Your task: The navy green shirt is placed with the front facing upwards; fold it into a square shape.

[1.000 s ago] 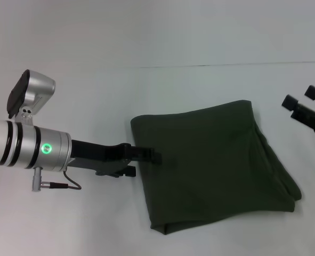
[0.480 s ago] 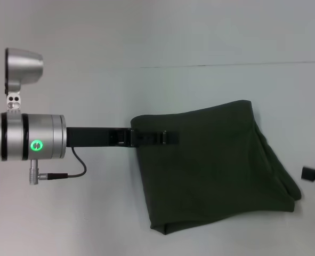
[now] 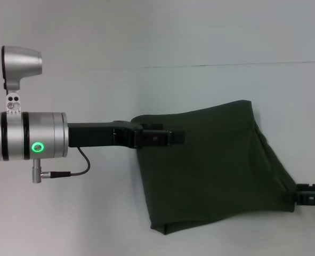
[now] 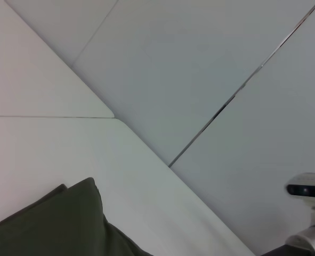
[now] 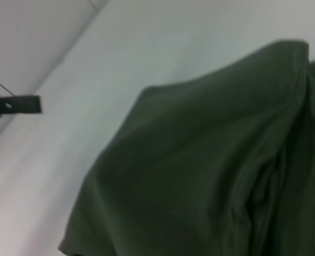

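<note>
Pale tabletop (image 3: 93, 213), nothing else on it but navy green shirt (image 3: 210, 165), folded into rough square bundle. I see left gripper (image 3: 170, 137) reaching level over shirt's left edge, fingers wide open, not pinching cloth. Right gripper (image 3: 312, 196) at shirt's near-right corner, grip unclear. No containers here.

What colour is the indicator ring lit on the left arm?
Green, a glowing ring on the silver left arm; the head view shows it best.
</note>
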Action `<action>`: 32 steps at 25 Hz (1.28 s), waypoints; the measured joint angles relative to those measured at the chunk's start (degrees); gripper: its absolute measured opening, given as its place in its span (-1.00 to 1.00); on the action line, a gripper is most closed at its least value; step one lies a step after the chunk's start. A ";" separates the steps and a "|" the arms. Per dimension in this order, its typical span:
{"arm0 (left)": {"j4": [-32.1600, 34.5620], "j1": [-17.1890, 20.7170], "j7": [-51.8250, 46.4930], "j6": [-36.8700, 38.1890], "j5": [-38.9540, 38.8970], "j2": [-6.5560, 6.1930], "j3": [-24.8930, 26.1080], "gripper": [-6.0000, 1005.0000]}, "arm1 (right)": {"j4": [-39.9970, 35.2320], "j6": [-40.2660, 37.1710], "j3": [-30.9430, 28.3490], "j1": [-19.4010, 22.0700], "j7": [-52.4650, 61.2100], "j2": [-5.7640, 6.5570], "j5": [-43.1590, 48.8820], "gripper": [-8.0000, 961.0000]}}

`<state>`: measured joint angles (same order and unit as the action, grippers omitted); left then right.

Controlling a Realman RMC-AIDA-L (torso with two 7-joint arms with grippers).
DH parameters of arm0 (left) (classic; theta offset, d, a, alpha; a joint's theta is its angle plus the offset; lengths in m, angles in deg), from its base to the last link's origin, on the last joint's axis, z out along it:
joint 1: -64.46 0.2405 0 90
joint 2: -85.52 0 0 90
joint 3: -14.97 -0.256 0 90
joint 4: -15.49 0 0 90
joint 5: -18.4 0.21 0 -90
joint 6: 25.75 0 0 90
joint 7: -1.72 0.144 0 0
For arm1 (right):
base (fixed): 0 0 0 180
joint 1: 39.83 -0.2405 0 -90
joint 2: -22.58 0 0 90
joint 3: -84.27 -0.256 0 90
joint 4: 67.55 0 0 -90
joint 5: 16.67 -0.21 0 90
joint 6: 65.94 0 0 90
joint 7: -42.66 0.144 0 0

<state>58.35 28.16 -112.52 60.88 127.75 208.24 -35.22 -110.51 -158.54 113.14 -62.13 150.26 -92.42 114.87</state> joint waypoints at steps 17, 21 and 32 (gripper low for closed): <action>-0.09 0.14 0.40 -0.77 0.07 -0.34 0.33 0.92 | 2.11 2.32 -0.04 -2.97 5.14 -0.88 3.75 0.61; -0.15 -0.04 0.64 -1.17 0.10 -0.40 0.33 0.92 | 2.67 2.58 -0.15 -3.01 5.14 -0.86 3.78 0.59; -0.16 0.24 1.32 -1.75 -0.11 -0.51 0.37 0.92 | 3.15 2.87 -0.18 -3.36 5.19 -0.83 3.65 -0.20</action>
<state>58.19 28.40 -111.20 59.13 127.64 207.73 -34.85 -107.36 -155.67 112.97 -65.49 155.44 -93.25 118.52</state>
